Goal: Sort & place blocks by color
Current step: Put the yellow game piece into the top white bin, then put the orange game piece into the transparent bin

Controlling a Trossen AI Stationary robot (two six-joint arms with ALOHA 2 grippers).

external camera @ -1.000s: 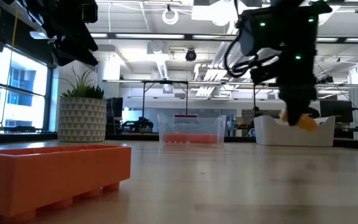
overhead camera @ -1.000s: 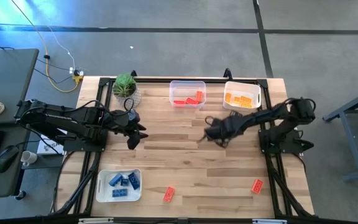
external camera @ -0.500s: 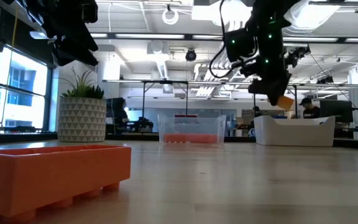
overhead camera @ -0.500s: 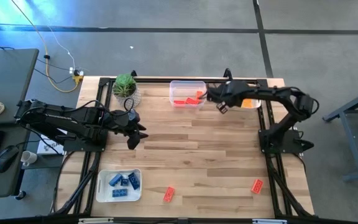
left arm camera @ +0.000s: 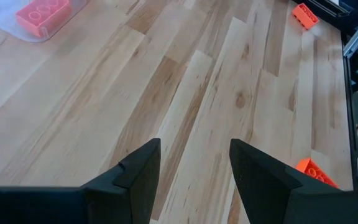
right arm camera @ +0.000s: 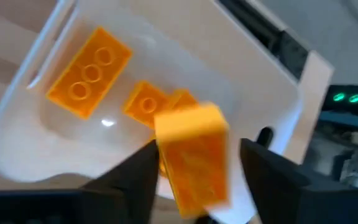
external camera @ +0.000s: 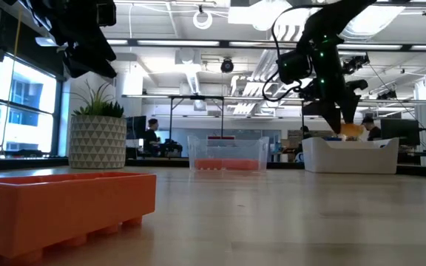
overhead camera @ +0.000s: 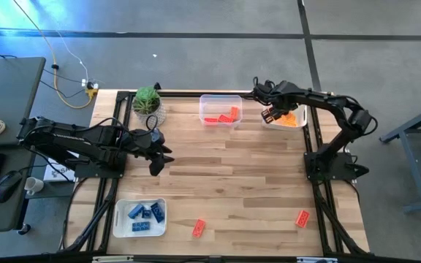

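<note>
Right now the right gripper (overhead camera: 270, 114) hangs over the near rim of the white bin (overhead camera: 302, 107) at the back right of the table, and an orange block (right arm camera: 192, 157) sits between its fingers, blurred in the right wrist view. The fingers look parted around it rather than pressed on it, so I judge the block is being let go, though I cannot tell for sure whether it is free yet. Below it, more orange blocks (right arm camera: 89, 72) already lie in the bin.

So the step in hand is dropping an orange block in with its own colour. The clear bin (overhead camera: 221, 99) next door holds red blocks (overhead camera: 232, 113), and the white tray (overhead camera: 120, 207) at the front left holds blue blocks (overhead camera: 145, 213).

The left gripper (left arm camera: 192, 177) waits over bare wood at the table's left side, jaws apart and holding nothing.

Two red blocks remain loose at the front: one (overhead camera: 199, 228) near the blue tray and another (overhead camera: 302, 216) at the front right. Next, the right arm probably needs to lift clear of the bin and reach for the nearer one, then carry it to the clear bin
</note>
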